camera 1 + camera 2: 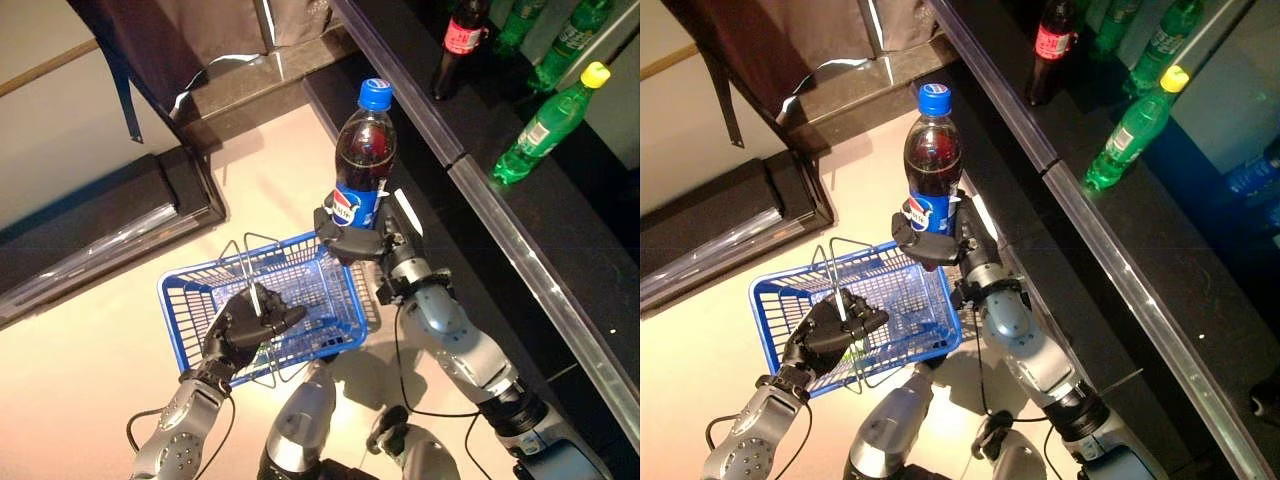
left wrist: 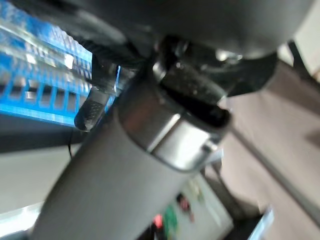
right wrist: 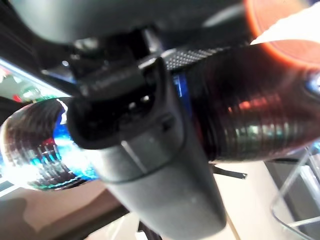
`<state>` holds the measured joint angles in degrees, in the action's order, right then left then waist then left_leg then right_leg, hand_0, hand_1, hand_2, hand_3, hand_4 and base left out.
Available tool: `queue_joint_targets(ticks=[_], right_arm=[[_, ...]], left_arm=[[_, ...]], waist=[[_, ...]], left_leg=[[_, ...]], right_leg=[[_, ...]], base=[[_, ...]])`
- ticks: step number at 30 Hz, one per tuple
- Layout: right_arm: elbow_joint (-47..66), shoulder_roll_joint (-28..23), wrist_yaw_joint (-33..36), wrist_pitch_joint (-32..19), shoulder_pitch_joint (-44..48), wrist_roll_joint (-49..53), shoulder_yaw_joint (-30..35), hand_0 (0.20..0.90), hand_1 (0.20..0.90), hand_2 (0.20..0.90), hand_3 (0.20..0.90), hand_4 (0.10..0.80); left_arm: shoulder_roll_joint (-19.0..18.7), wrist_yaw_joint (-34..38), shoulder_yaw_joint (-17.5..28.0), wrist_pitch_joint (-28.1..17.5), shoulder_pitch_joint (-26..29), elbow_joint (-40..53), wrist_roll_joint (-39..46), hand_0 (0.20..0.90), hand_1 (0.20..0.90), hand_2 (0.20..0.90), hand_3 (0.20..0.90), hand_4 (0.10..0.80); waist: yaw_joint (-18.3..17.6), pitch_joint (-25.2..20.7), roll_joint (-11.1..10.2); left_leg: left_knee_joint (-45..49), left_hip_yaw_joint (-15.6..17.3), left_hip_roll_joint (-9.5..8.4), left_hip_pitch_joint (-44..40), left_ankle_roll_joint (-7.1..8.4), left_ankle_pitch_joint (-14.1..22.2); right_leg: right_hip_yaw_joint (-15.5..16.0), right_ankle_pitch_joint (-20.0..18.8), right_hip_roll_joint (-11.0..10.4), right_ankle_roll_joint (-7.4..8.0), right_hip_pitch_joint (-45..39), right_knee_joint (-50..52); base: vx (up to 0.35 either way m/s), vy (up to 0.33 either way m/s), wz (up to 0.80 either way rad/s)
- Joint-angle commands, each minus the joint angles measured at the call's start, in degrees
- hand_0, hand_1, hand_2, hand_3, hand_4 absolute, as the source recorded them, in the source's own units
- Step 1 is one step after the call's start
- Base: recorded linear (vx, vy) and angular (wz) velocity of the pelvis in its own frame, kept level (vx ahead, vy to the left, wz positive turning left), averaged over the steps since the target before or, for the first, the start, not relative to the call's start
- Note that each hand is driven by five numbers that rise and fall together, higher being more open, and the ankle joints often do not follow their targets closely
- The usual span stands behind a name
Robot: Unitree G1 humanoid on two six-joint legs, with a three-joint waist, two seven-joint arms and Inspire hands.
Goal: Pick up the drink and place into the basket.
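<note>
The right hand (image 1: 358,240) has its fingers wrapped round the lower part of a cola bottle (image 1: 364,150) with a blue cap, held upright in the air at the far right corner of the blue wire basket (image 1: 190,300). The hand hides the bottle's base. The left hand (image 1: 240,325) is curled round the basket's metal handles (image 1: 252,270). Green bottles (image 1: 545,125) stand on the dark shelf (image 1: 520,215) beyond.

Dark cola bottle (image 1: 364,160) wore a blue cap and blue label; the basket (image 1: 185,318) at seven o'clock was blue mesh; green bottles (image 1: 545,125) sat at two o'clock.
</note>
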<state>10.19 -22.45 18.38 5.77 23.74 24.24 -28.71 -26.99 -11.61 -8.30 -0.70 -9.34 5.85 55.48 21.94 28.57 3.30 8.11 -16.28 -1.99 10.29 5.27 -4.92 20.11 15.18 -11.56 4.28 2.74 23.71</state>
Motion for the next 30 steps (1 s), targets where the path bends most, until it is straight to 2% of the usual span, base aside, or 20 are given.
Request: queue_joint_targets(ticks=[1,8,17,21,30], right_arm=[[7.2,6.5,0.1,-8.2,3.5,-0.4,-1.6,0.300,0.300,0.300,0.200,0.100],[6.1,7.0,1.5,-7.6,2.4,-1.7,-2.2,0.300,0.300,0.300,0.200,0.100],[3.4,7.6,3.9,-7.5,2.0,-5.3,-0.6,0.300,0.300,0.300,0.200,0.100],[2.3,7.5,4.8,-7.3,0.7,-6.9,0.2,0.300,0.300,0.300,0.200,0.100],[-0.5,8.7,5.0,-6.8,-1.6,-8.2,-0.7,0.300,0.300,0.300,0.200,0.100]], left_arm=[[-0.9,-11.8,0.7,-7.2,5.3,18.0,4.0,0.300,0.300,0.300,0.200,0.100],[-1.9,-16.0,1.9,-6.8,5.8,21.7,7.5,0.300,0.300,0.300,0.200,0.100],[-3.4,-19.0,7.2,-9.7,5.0,22.6,7.2,0.300,0.300,0.300,0.200,0.100],[-3.6,-21.3,9.6,-9.6,4.3,23.7,8.6,0.300,0.300,0.300,0.200,0.100],[-2.9,-26.3,8.8,-7.3,6.5,26.8,10.8,0.300,0.300,0.300,0.200,0.100]], waist=[[-1.2,-11.1,-2.3],[-0.5,-10.5,-2.5],[0.7,-10.3,-2.7],[1.1,-10.3,-3.0],[0.8,-10.4,-3.4]], left_leg=[[6.3,-1.2,-2.93,1.0,-5.22,3.0],[6.8,-1.2,-3.21,1.6,-5.21,3.1],[7.2,-1.7,-3.64,2.0,-5.13,3.4],[7.2,-1.7,-3.71,2.2,-5.09,3.5],[7.2,-1.6,-3.63,2.2,-5.07,3.6]], right_leg=[[0.0,-8.3,3.4,-5.25,-4.6,-9.2],[0.3,-8.2,3.3,-5.11,-4.7,-9.1],[0.9,-7.7,3.0,-5.09,-4.6,-8.6],[1.0,-7.6,3.0,-5.05,-4.7,-8.7],[0.7,-7.4,3.2,-5.13,-4.5,-8.5]], base=[[0.023,-0.021,0.08],[0.015,-0.010,0.04],[0.004,-0.001,0.00],[0.020,-0.006,0.08],[0.016,-0.003,0.02]])
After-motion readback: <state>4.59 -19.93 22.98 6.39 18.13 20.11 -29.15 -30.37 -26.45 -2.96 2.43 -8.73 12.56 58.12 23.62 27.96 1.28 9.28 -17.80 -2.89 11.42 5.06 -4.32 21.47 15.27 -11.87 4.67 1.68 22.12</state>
